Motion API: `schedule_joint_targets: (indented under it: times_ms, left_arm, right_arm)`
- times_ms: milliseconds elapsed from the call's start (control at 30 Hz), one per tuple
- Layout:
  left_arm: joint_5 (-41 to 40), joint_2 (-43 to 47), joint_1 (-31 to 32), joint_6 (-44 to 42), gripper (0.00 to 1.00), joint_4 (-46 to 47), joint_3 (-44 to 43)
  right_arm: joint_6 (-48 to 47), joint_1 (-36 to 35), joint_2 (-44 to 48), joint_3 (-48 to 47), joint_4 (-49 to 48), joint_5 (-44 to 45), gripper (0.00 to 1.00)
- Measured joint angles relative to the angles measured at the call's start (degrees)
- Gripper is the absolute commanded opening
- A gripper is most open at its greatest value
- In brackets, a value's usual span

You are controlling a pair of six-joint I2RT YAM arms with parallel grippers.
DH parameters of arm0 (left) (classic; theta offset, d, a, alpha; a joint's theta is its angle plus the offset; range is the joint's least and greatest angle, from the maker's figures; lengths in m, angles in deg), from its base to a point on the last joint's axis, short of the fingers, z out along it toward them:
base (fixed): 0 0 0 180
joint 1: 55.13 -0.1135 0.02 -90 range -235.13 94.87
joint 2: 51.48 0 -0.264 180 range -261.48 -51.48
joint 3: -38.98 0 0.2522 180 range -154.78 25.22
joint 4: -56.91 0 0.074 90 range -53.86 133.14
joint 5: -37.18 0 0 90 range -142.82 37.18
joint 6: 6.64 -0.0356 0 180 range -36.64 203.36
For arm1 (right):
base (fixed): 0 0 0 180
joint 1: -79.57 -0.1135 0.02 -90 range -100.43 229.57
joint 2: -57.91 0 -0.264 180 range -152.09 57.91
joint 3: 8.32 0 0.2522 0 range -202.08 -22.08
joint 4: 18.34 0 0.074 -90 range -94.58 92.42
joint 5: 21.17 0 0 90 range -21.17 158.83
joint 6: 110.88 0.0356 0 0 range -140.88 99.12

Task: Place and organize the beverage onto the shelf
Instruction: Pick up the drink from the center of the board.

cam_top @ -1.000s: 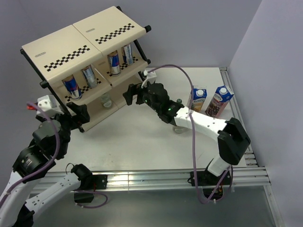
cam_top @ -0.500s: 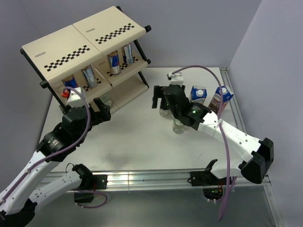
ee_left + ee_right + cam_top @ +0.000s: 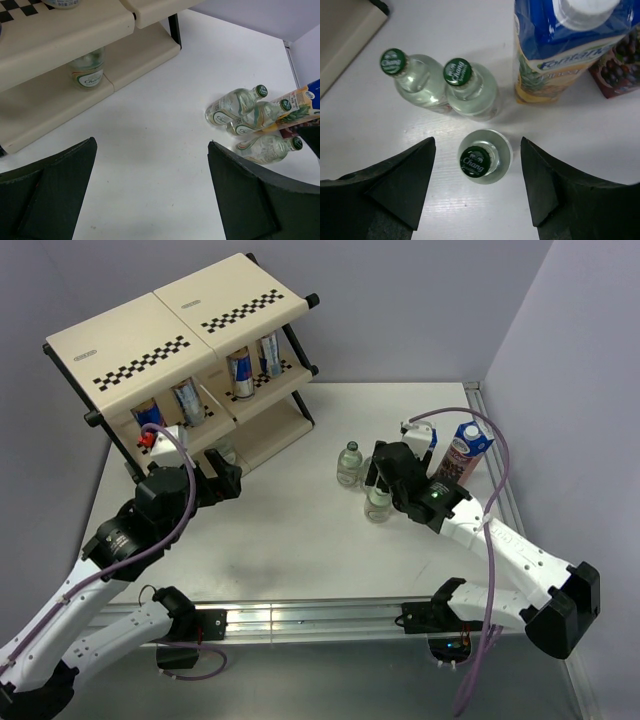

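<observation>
Your right claw (image 3: 477, 182) straddled the nearest bottle (image 3: 482, 160), fingers spread, with a strip of bare worktop (image 3: 290, 530) showing on each side of it. Just beyond stood two more bottles (image 3: 470, 87), close-packed, and the pineapple carton (image 3: 560, 50) walled off their right, with the grape carton (image 3: 620, 65) beside it. Between that cluster and the shelf (image 3: 180, 330) you had a broad bare stretch of worktop, and your left claw (image 3: 150, 190) faced it unobstructed. One bottle (image 3: 87, 70) stood on the shelf's bottom tier, the panel beside it bare. Four cans (image 3: 188, 400) occupied the middle tier, two per half.
</observation>
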Motion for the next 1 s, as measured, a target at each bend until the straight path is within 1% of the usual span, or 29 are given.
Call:
schedule_joint_targets:
  times_ms: [133, 200, 433, 467, 567, 633, 767, 833, 867, 1000]
  left_arm:
    - [0.61, 0.11, 0.00, 0.35, 0.99, 0.02, 0.07]
    - [0.74, 0.31, 0.00, 0.42, 0.99, 0.00, 0.26]
    - [0.72, 1.95, 0.00, 0.55, 1.00, -0.07, 1.11]
    - [0.70, 1.99, 0.00, 0.57, 1.00, -0.04, 1.14]
    - [0.70, 1.84, 0.00, 0.55, 0.99, -0.02, 1.18]
    - [0.72, 1.42, 0.00, 0.55, 0.99, 0.09, 1.25]
    - [0.81, 0.04, 0.00, 0.59, 0.99, 0.74, 1.68]
    - [1.03, -0.76, 0.00, 0.74, 0.99, 1.31, 1.99]
    - [1.14, -1.11, 0.00, 0.83, 0.99, 1.55, 2.12]
    - [1.40, -2.23, 0.00, 1.09, 0.99, 2.47, 3.06]
  right_arm:
    - [0.22, 0.63, -1.31, 1.81, -0.81, -0.26, 0.72]
    - [0.20, 0.74, -2.54, 1.86, -1.55, -0.70, 0.66]
    - [0.90, 0.74, -5.81, 1.86, -2.73, -0.94, 0.55]
    - [1.01, 0.74, -5.88, 1.88, -2.73, -0.66, 0.51]
    - [1.16, 0.74, -5.86, 2.01, -2.73, 0.24, 0.43]
    - [1.25, 0.72, -5.75, 2.49, -2.95, 0.57, 0.43]
    - [1.27, 0.72, -5.55, 3.32, -3.23, 0.63, 0.45]
    - [1.25, 0.72, -5.55, 3.34, -3.23, 0.70, 0.43]
    - [1.22, 0.72, -5.55, 3.34, -3.21, 0.72, 0.32]
    - [1.03, 0.63, -5.57, 3.34, -3.34, 0.76, 0.19]
